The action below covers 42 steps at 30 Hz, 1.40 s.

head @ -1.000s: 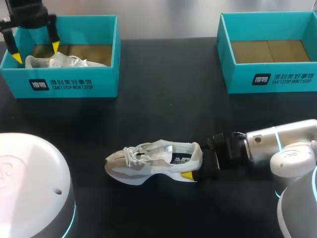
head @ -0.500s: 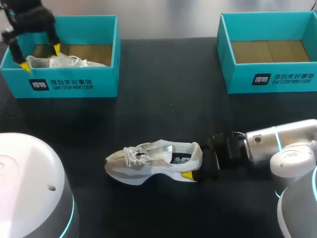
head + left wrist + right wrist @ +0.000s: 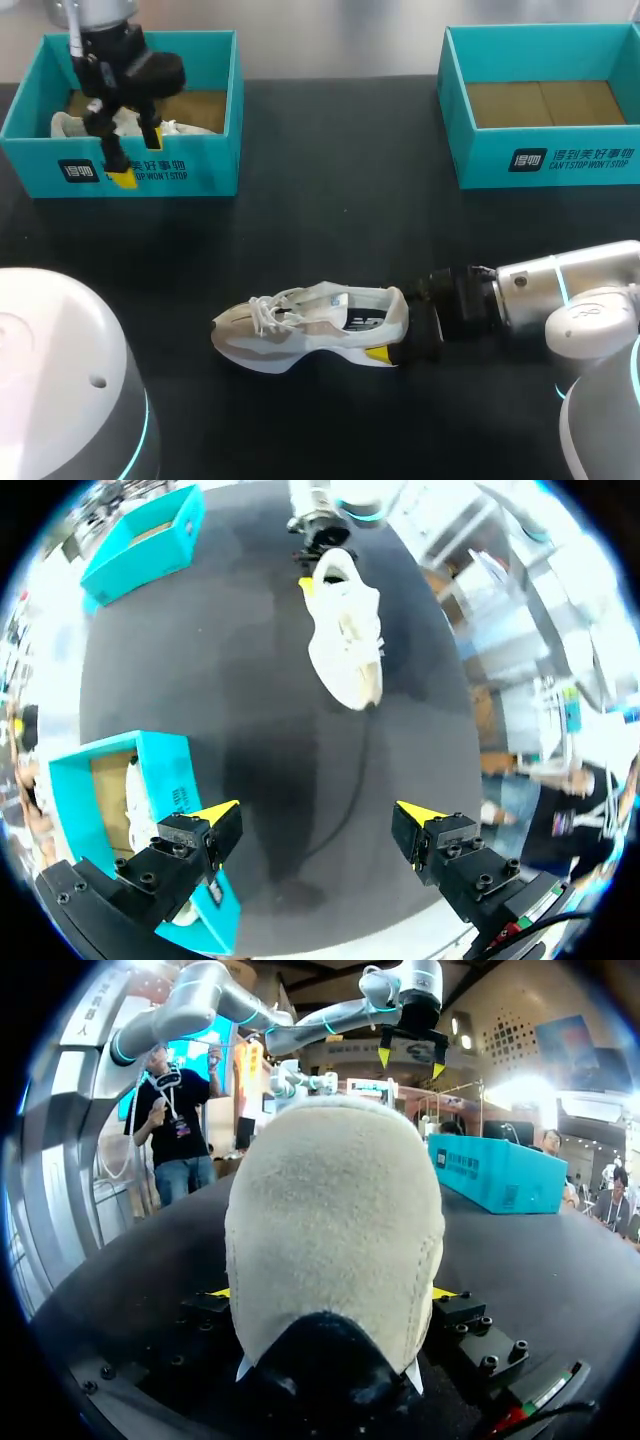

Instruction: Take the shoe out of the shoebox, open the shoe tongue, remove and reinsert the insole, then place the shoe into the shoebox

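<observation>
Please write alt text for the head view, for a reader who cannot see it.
A white shoe lies in the middle of a dark table, its heel held by the right gripper. The left gripper, open, hangs over the front wall of the left teal box, which holds another shoe.

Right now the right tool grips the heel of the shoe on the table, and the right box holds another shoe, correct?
No. In the head view the right box is empty; the other shoe lies in the left box. The right tool grips the table shoe by its heel.
</observation>
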Available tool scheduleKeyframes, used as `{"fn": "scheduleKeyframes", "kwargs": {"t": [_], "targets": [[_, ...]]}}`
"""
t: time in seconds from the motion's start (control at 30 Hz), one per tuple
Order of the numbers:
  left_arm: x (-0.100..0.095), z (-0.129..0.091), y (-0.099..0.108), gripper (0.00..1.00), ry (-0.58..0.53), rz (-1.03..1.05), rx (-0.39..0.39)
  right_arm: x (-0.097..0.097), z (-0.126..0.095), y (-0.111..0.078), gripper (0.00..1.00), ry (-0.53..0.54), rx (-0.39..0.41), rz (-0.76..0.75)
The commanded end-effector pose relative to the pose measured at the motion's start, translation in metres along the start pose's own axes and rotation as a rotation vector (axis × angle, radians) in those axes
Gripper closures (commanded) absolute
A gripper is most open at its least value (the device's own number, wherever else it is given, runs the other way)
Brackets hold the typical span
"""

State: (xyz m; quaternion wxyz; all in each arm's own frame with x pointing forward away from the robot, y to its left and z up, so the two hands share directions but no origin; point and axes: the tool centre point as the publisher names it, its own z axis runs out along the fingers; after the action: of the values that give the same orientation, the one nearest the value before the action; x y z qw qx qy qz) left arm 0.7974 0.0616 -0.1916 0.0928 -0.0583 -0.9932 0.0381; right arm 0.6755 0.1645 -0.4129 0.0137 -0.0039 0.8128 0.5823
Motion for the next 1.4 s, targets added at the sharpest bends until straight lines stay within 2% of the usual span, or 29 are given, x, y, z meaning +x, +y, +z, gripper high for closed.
{"fn": "scheduleKeyframes", "kwargs": {"t": [0.03,0.37,0.47,0.53,0.6,0.77,0.87,0.9,0.93,1.33,1.4], "targets": [[0.012,0.009,-0.006,0.0,-0.176,-0.275,0.077,0.0,0.001,0.001,1.0,0.001,0.004,0.001],[0.012,0.009,-0.006,0.0,-0.176,-0.275,0.077,0.0,0.001,0.001,1.0,0.001,0.004,0.001],[0.022,0.028,-0.034,0.0,-0.1,-0.418,0.105,0.0,0.001,0.001,1.0,0.001,0.004,0.001],[0.03,0.036,-0.05,0.0,-0.086,-0.487,0.072,0.0,0.001,0.001,1.0,0.001,0.004,0.001],[0.035,0.035,-0.062,0.0,-0.031,-0.575,0.059,0.0,0.001,0.001,1.0,0.001,0.004,0.001],[0.037,0.033,-0.085,0.0,-0.047,-0.822,0.047,0.0,0.001,0.001,1.0,0.001,0.004,0.001],[0.045,0.036,-0.102,0.0,0.013,-0.84,0.064,0.0,0.001,0.001,1.0,0.001,0.004,0.001],[0.05,0.039,-0.109,0.0,-0.01,-0.83,0.058,0.0,0.001,0.001,1.0,0.001,0.004,0.001],[0.056,0.042,-0.116,0.0,-0.127,-0.831,0.065,0.0,0.001,0.001,1.0,0.001,0.004,0.001],[0.056,0.042,-0.116,0.0,-0.127,-0.831,0.065,0.0,0.001,0.001,1.0,0.001,0.004,0.001],[0.062,0.053,-0.128,0.0,-0.102,-0.93,0.056,0.0,0.001,0.001,1.0,0.001,0.004,0.001]]}}
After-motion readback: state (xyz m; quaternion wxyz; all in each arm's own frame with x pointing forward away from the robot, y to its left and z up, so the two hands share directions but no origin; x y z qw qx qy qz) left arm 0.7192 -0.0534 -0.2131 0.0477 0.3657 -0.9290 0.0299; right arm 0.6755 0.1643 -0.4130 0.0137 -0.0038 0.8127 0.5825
